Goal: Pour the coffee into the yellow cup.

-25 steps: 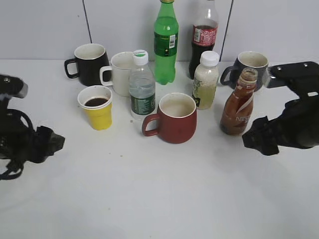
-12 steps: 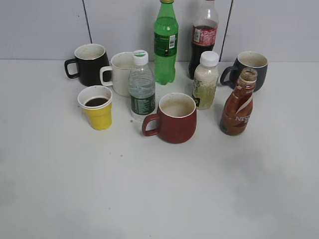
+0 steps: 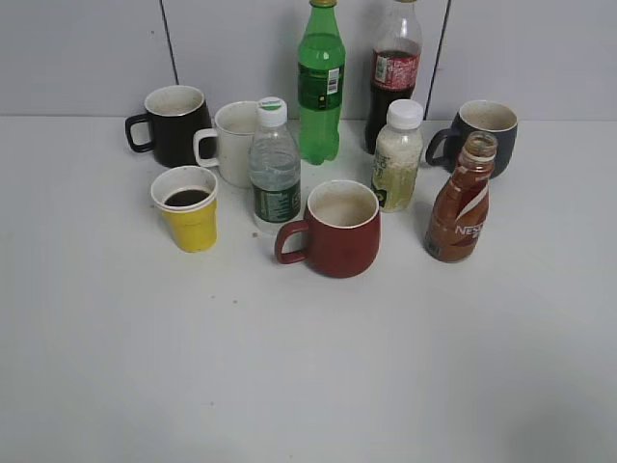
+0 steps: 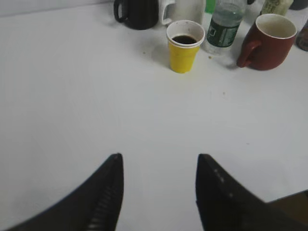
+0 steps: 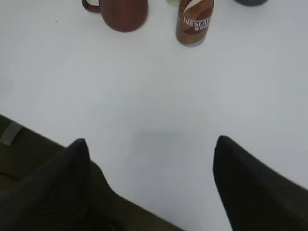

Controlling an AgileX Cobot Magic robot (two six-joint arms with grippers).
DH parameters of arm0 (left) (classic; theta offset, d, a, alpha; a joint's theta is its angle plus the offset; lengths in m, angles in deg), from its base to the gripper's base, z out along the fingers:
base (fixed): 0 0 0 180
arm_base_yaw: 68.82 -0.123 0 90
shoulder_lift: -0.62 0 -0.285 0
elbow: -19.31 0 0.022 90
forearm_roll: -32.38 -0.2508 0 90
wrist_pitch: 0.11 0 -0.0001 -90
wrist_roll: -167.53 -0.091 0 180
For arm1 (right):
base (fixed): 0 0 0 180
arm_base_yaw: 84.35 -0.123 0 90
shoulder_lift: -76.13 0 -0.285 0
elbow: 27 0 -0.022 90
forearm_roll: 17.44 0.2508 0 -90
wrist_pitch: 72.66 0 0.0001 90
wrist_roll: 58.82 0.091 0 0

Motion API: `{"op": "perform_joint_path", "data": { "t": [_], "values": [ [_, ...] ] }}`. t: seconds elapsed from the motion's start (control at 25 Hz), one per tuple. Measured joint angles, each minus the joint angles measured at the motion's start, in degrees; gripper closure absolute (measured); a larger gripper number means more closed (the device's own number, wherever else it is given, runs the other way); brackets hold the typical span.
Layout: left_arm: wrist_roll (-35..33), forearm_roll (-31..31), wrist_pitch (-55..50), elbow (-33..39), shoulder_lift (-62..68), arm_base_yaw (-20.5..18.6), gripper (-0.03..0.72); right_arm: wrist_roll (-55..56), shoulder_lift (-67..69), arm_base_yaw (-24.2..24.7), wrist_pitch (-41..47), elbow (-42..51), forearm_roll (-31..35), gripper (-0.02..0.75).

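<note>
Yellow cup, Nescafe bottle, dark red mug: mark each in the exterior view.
yellow cup (image 3: pixel 191 226), exterior view, on its yellow outer wall.
Nescafe bottle (image 3: pixel 459 214), exterior view, on its labelled body.
dark red mug (image 3: pixel 341 245), exterior view, on its front wall.

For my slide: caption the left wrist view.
Open left hand faces yellow cup holding dark liquid.

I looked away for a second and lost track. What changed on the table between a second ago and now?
Both arms pulled out of the exterior view, left and right; nothing was grasped or released. The left gripper and right gripper are open and empty. The coffee bottle, the yellow cup holding dark liquid and the red mug stayed put.
</note>
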Motion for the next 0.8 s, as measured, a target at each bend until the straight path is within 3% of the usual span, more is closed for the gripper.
{"op": "perform_joint_path", "data": {
  "t": [0.28, 0.8],
  "values": [
    [-1.6, 0.0, 1.5, 2.9, -4.6, 0.0, 0.373, -2.0, -6.9, 0.0, -0.3, 1.6, 0.0, 0.143],
    [-1.6, 0.0, 1.9, 2.9, -4.6, 0.0, 0.377, -2.1, -6.9, 0.0, -0.4, 1.6, 0.0, 0.144]
  ]
}}
